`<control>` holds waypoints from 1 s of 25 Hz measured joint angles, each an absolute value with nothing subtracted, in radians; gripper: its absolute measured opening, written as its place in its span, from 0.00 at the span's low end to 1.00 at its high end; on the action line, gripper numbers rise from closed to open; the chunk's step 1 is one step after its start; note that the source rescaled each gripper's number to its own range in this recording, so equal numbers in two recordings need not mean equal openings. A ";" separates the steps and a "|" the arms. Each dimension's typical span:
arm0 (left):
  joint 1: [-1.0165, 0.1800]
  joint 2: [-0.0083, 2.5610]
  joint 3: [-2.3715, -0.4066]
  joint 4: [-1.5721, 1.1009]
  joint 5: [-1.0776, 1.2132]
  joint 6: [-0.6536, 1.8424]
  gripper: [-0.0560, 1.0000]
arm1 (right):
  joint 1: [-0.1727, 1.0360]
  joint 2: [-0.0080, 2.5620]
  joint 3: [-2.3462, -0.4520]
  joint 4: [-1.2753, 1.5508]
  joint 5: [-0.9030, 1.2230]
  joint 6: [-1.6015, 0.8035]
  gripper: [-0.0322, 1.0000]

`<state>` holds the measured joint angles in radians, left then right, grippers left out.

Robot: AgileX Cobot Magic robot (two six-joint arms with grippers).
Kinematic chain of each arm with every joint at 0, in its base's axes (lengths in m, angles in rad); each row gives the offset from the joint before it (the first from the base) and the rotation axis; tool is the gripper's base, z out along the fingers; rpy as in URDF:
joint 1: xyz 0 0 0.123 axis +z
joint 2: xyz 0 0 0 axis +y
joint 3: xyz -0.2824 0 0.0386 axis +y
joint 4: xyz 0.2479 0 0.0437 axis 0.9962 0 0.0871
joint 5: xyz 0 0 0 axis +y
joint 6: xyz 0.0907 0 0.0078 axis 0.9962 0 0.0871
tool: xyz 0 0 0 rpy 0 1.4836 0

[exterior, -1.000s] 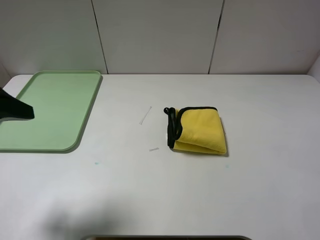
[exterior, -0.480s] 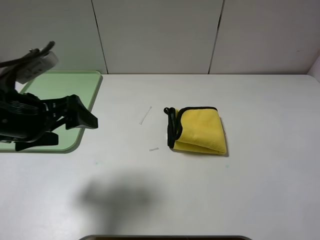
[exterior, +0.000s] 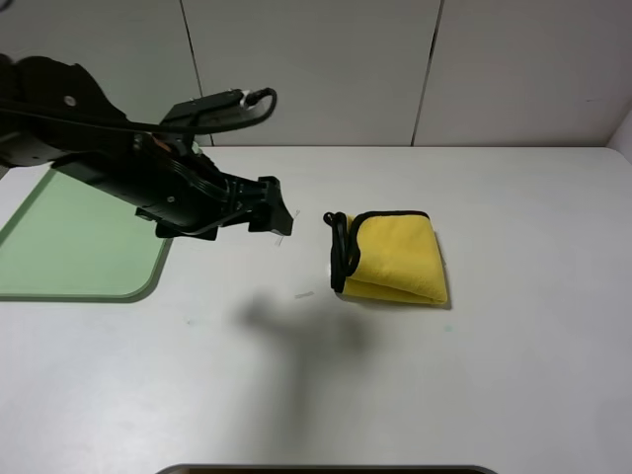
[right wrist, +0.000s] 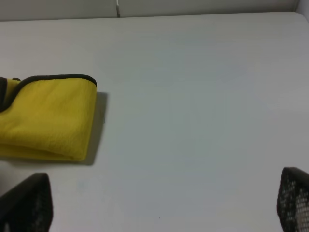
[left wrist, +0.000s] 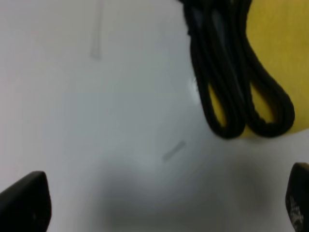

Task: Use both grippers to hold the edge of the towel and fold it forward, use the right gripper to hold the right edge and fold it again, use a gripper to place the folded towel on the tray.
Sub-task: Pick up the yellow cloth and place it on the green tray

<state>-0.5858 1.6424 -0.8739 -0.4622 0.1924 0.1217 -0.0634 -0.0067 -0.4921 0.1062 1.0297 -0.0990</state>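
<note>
towel (exterior: 397, 259): bright yellow, plain plush, no print. edge of the towel (exterior: 340, 255): black binding, reads as dark looped cord in the left wrist view. tray (exterior: 69, 242): pale green, uniform. table (exterior: 494, 375): white-grey, with a couple of thin pale scraps (exterior: 287, 229) and a grey shadow under the arm. left gripper (exterior: 273, 209): black, arm black too, with a light-grey box on top. right gripper (right wrist: 159, 205): black fingertips, fine mesh-like texture on one. back wall: light grey panels, dark seams.
</note>
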 joint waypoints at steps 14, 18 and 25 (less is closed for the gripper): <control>-0.651 1.902 -1.132 -0.469 0.170 0.164 0.99 | -0.063 -0.007 -0.492 0.106 1.030 -0.099 1.00; -0.667 1.958 -1.178 -0.469 0.171 0.178 1.00 | -0.063 -0.007 -0.492 0.106 1.030 -0.099 1.00; -0.682 2.043 -1.243 -0.469 0.189 0.187 1.00 | -0.063 -0.007 -0.492 0.107 1.030 -0.099 1.00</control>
<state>-0.6820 2.0425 -1.2426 -0.4691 0.1893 0.1869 -0.0634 -0.0067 -0.4921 0.1071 1.0297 -0.0990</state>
